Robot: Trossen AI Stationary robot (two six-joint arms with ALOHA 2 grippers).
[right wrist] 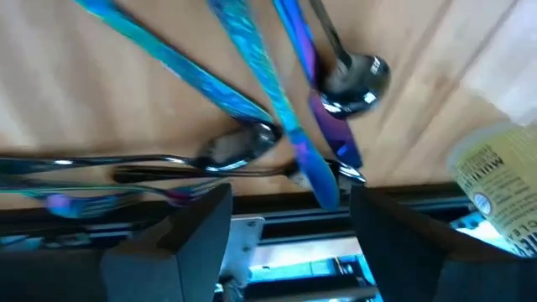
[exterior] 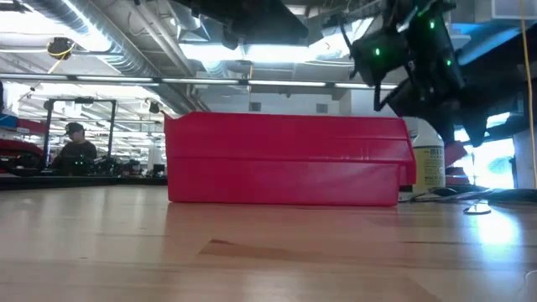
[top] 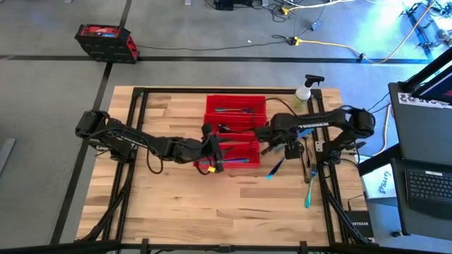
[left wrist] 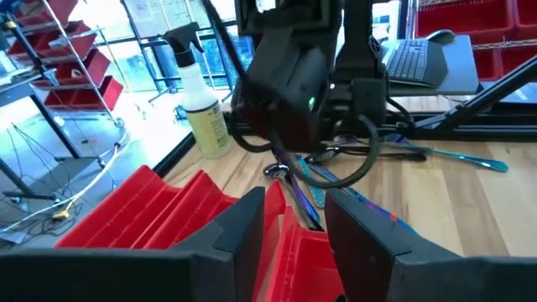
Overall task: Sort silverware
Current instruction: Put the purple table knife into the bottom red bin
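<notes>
Two arms over a butcher-block table [top: 176, 204], noted left to right in the high view.

Left arm: based at the table's 9 o'clock edge, stretched out high and near level toward centre, wrist at the red bins [top: 235, 134]. Left gripper [top: 214, 156] over the near bin's left end. In the left wrist view, fingers [left wrist: 252, 226] apart with a clear gap, nothing between them; red bin walls directly below.

Centre: three red bins in a stack running from 12 o'clock toward table centre. A few slim utensils [top: 236, 110] lying lengthwise in the far bin, more in the near one [top: 236, 161]. From the low view, only the near bin's long red wall [exterior: 281, 159] seen.

Right arm: based at the 3 o'clock edge, elbow raised, forearm reaching inward, wrist bent down. Right gripper [top: 288, 149] just right of the bins, above loose silverware. In the right wrist view, fingers [right wrist: 201, 231] spread wide, gripping nothing; below them crossed iridescent handles [right wrist: 273, 109], two spoon bowls [right wrist: 357, 82], a fork lying flat.

Loose pieces on the table toward 4 o'clock: one teal handle [top: 274, 168] by the bins, another [top: 309, 190] farther out.

Spray bottle [top: 304, 94] upright at about 1 o'clock, near the table's far edge.
</notes>
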